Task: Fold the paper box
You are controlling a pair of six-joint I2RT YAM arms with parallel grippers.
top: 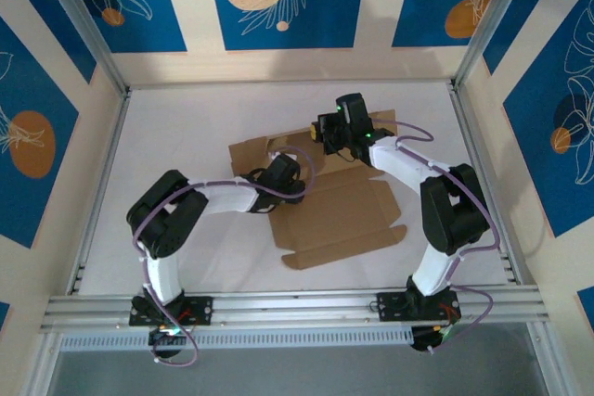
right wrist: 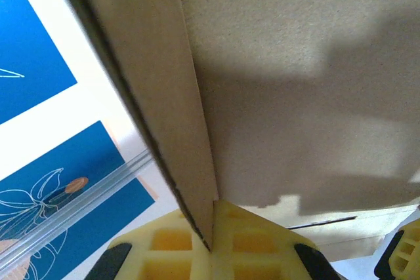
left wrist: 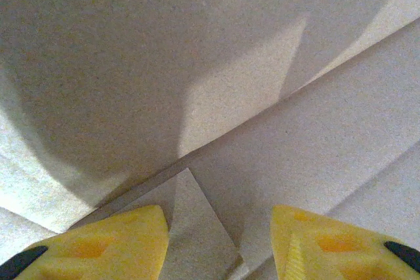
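The left gripper has its yellow fingers parted with nothing clamped between them. The paper box lies flat directly beneath and ahead of them, and a crease crosses just past the tips. I judge it sits low over that panel to pin the sheet down while a flap is raised. The right gripper is clenched on an edge flap of the box, which rises from between its fingers, probably to turn that wall up along its score. The overhead camera gives the whole sheet spread on the table, reaching from one tool to the other. The wrist cameras add the pinch and the gap, too small to read from above.
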